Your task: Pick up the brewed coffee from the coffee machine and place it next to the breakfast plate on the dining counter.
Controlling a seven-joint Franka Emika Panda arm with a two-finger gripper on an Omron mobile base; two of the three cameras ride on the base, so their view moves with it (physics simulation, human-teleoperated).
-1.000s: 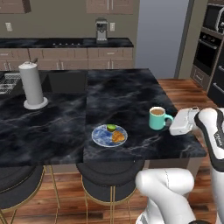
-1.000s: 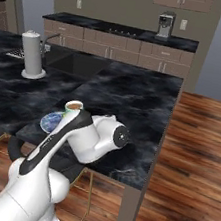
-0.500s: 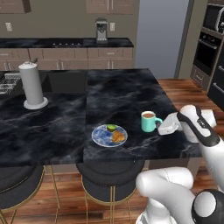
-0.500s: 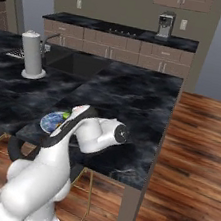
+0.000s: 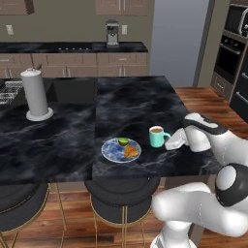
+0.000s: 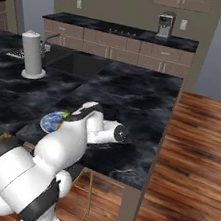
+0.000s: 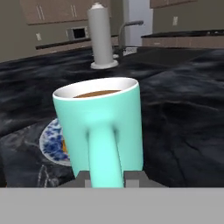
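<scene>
Left base view first: a tall white paper-towel roll [image 5: 37, 94] stands at the far left of the dining counter [image 5: 131, 104]. Further right sits the breakfast plate [image 5: 121, 149], blue with orange food and a green piece. Just beside it, held upright above the black marble, is the brewed coffee [image 5: 157, 136], handle toward the gripper [image 5: 170, 143]. From the hand view the fingers [image 7: 83, 178] flank that handle low down, clamped on it. Back against the wall, the coffee machine [image 5: 112, 34] waits on the rear worktop.
</scene>
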